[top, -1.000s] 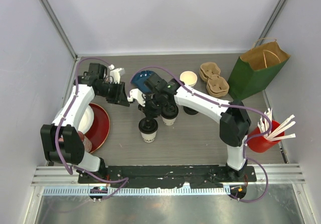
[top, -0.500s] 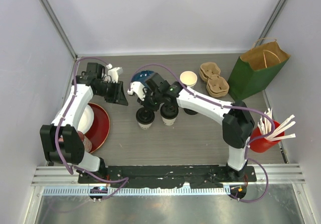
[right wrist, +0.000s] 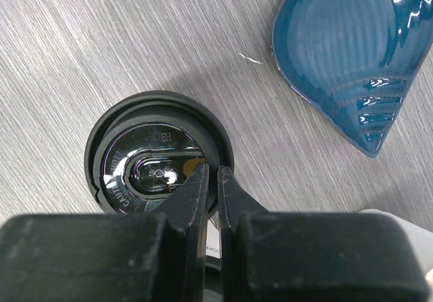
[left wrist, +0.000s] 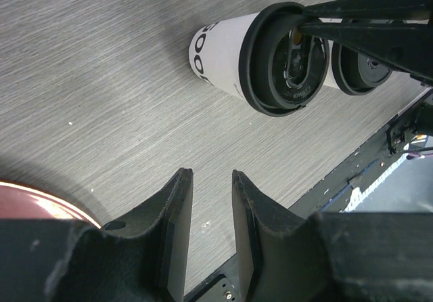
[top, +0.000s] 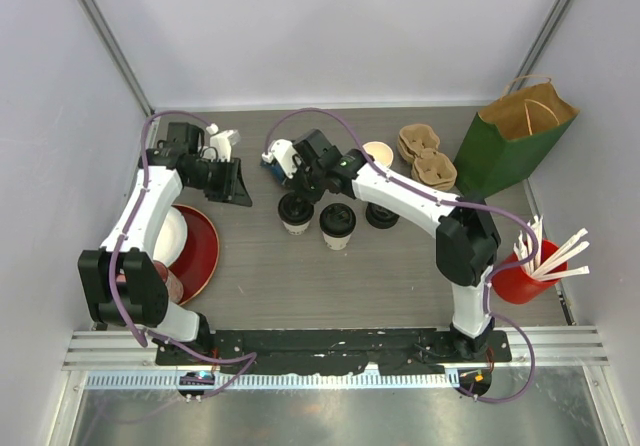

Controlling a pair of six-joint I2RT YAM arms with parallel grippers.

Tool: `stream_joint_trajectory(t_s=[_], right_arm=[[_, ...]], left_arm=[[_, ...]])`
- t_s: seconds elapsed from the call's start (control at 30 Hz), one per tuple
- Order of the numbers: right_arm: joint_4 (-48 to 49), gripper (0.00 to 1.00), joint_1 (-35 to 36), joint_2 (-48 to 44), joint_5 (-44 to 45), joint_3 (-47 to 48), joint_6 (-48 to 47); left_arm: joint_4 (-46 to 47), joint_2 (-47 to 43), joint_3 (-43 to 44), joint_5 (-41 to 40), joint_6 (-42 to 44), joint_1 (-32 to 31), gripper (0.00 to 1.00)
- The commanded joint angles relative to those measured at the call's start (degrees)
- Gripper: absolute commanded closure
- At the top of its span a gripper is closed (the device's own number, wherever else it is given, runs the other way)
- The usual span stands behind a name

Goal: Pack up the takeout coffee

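Nearest on the table, the red plate (top: 200, 256) sits at the left and the red cup of straws (top: 520, 278) at the right, neither part of the job. In the middle stand the two coffees, the right coffee cup (top: 337, 224) free and the left coffee cup (top: 295, 213) just beside it. The right gripper (right wrist: 211, 180) reaches across and pinches the rim of the left coffee cup's black lid (right wrist: 135, 173), its fingers pressed almost together. Whether the cup's base touches the table cannot be told. Left of it, the left gripper (left wrist: 206, 193) hovers, slightly spread and holding nothing. Farther back lie a blue dish (right wrist: 345, 58), the brown cup carriers (top: 427, 158) and the green paper bag (top: 510, 144). The step in hand looks like setting the first coffee down beside the other. The next move likely calls for letting go of the lid and leaving the cup standing there.
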Motion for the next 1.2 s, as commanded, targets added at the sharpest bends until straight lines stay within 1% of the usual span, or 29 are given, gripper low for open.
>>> stream_joint_trajectory(t_s=[0.0,0.3,0.47,0.5,0.53,0.6,0.63,0.7,0.73,0.83,1.03,1.13,1.17], right_arm=[[-0.18,0.99,0.5,0.5,1.45,3.2,1.23],[-0.53,0.99,0.5,3.05,4.62,6.62,2.9],[-3.86,0.98,0.5,5.95,4.88,10.93,2.81],[-4.22,0.96,0.41,6.13,4.88,11.28,2.81],[-4.4,0.91,0.5,6.31,4.88,11.46,2.81],[-4.4,0.84,0.5,6.13,4.71,11.55,3.08],[-4.48,0.77,0.5,6.05,4.19,11.55,3.16],[-4.31,0.72,0.5,5.52,3.05,11.64,3.43],[-4.57,0.66,0.5,5.43,1.91,11.81,3.52],[-4.49,0.58,0.5,4.38,1.46,11.99,4.22],[-3.52,0.47,0.5,0.69,2.16,12.95,5.19],[-3.87,0.42,-0.11,-2.72,4.79,14.09,5.62],[-3.96,0.4,-0.64,-3.88,6.97,14.36,5.71]], left_arm=[[0.06,0.17,2.07,0.6,0.56,0.35,0.67],[-0.2,0.09,2.16,0.68,1.0,0.53,0.67],[-0.29,0.0,2.25,0.77,1.0,0.53,0.67],[-0.38,-0.09,2.16,0.69,1.08,0.61,0.66],[-0.29,-0.09,2.25,0.69,1.08,0.62,0.66],[-0.38,-0.09,2.25,0.77,1.0,0.79,0.66],[-0.29,-0.18,2.25,0.77,1.0,0.79,0.66],[-0.38,-0.18,2.34,0.69,1.08,0.88,0.66],[-0.38,-0.26,2.34,0.77,1.08,0.88,0.66],[-0.55,-0.26,2.69,0.95,1.0,0.88,0.66],[-0.47,-0.88,2.95,0.86,1.0,0.88,0.66],[-0.47,-1.4,2.95,0.69,1.0,0.88,0.65],[-0.38,-1.49,2.95,0.42,1.0,0.88,0.65]])
